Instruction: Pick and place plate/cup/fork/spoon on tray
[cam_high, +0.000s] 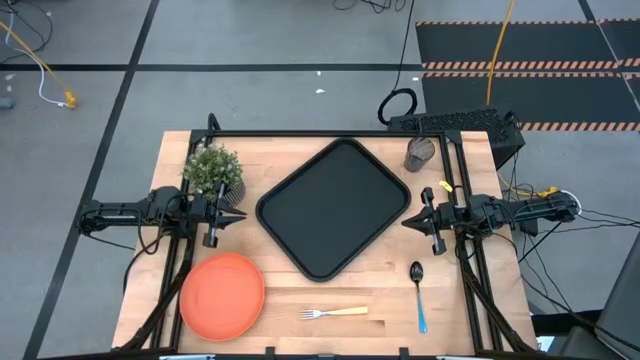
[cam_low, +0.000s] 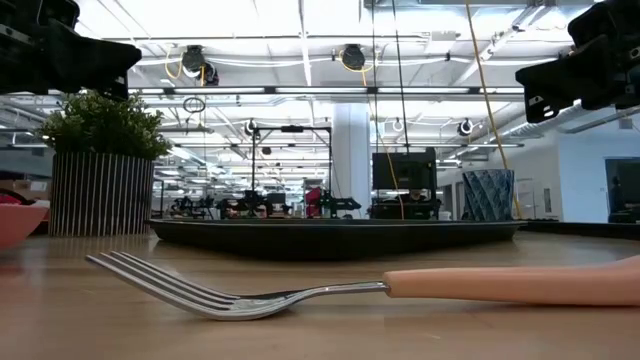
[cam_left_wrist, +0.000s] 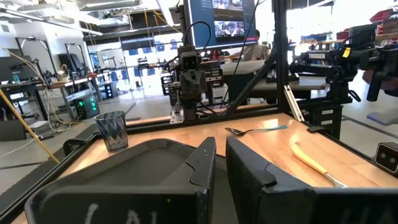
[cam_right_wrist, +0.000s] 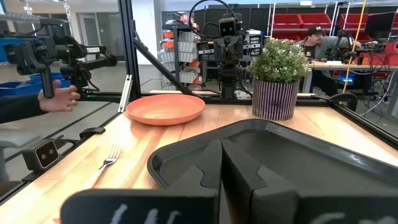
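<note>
My left hand (cam_high: 232, 215) hangs just off the tray's left corner with its fingers (cam_left_wrist: 202, 163) a narrow slit apart and nothing between them. My right hand (cam_high: 412, 220) hangs just off the tray's right corner, fingers (cam_right_wrist: 211, 163) pressed together, also holding nothing.

The tray (cam_high: 333, 207) lies turned like a diamond in the middle of the table (cam_high: 480, 300), bare inside, with a low rim all round. There is free table wood between each hand and that rim.

The plate (cam_high: 222, 293) sits near the front left corner of the table, close to the edge, in front of my left hand. The fork (cam_high: 334, 313) lies in front of the tray near the front edge, tines towards the plate and apart from it. The spoon (cam_high: 418, 294) lies front right, in front of my right hand, bowl towards the tray, handle pointing to the front edge. The cup (cam_high: 420, 152) stands at the back right, near the tray's far right side. A potted plant (cam_high: 214, 171) stands back left, just behind my left hand.

The low view puts the fork (cam_low: 330, 290) right up front but does not show the spoon. The right wrist view shows a person's hand (cam_right_wrist: 59, 98) beyond the table's side and a seated person (cam_right_wrist: 315, 38) in the room.

I count one plate, one cup, one fork, one spoon, one tray, one plant, two hands.
</note>
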